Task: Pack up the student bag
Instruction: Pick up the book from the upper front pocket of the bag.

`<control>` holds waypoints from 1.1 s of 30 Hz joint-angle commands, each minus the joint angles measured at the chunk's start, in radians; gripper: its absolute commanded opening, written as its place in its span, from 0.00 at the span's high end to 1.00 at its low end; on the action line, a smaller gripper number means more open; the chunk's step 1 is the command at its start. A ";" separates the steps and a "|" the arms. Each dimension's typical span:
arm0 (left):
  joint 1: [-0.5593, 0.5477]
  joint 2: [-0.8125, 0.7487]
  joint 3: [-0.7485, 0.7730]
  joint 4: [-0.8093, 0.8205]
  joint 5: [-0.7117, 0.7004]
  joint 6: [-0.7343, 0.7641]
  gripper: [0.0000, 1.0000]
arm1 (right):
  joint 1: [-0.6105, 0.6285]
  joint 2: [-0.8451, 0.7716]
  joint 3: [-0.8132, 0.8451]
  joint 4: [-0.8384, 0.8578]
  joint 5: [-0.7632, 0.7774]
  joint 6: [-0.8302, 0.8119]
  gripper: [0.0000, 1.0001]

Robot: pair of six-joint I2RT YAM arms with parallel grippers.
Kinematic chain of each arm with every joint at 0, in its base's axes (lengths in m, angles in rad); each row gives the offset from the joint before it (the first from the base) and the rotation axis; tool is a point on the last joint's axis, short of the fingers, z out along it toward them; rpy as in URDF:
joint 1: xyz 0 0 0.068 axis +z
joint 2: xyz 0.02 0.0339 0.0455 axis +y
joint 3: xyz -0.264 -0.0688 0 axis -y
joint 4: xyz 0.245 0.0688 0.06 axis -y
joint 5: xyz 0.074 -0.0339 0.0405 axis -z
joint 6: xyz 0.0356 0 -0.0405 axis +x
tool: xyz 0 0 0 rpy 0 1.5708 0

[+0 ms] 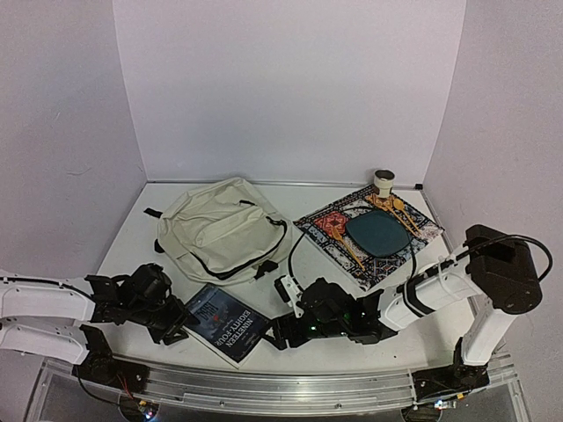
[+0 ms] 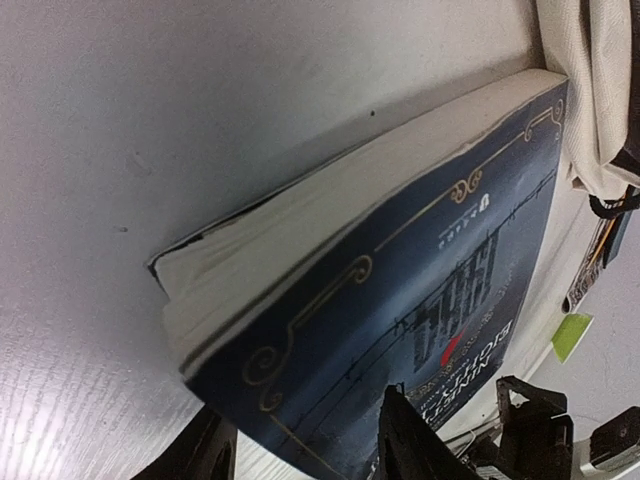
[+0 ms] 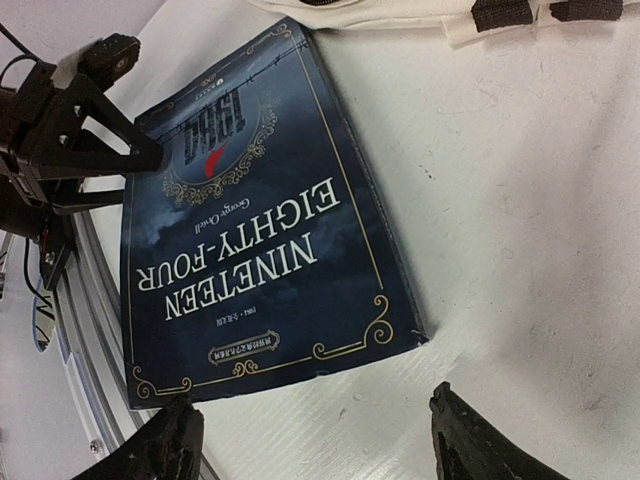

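We are looking down on a white desk (image 1: 132,251) where the cream bag (image 1: 220,230) is lying flat, left of the middle and towards the back, its black zip line curving across the front. Just in front of it a dark blue book (image 1: 227,321) is lying face up on the desk, its cover reading Nineteen Eighty-Four. Its far corner is sitting just beside the bag's front edge, and we cannot tell whether they are touching.

We are seeing the left gripper (image 2: 305,455) spread wide apart at the book's left edge, with a corner of the cover passing between its two sides. Whether it is pressing on the book we cannot tell. The right gripper (image 3: 320,450) is hanging low over the bare desk just beside the book's nearest short edge, also spread wide and holding nothing.

Well to the right of the bag, a patterned mat (image 1: 330,224) is lying at an angle, carrying a dark teal oval thing (image 1: 378,236). A small round pot (image 1: 383,182) is standing at the mat's far corner.
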 commanded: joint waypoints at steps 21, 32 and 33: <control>-0.066 -0.065 0.022 0.168 -0.101 -0.077 1.00 | 0.051 -0.089 0.072 -0.094 0.009 -0.344 0.19; -0.076 -0.096 0.057 0.168 -0.093 -0.069 1.00 | 0.201 0.073 0.319 -0.288 0.261 -0.643 0.15; -0.077 -0.100 0.059 0.168 -0.093 -0.069 1.00 | 0.210 0.097 0.347 -0.314 0.286 -0.654 0.15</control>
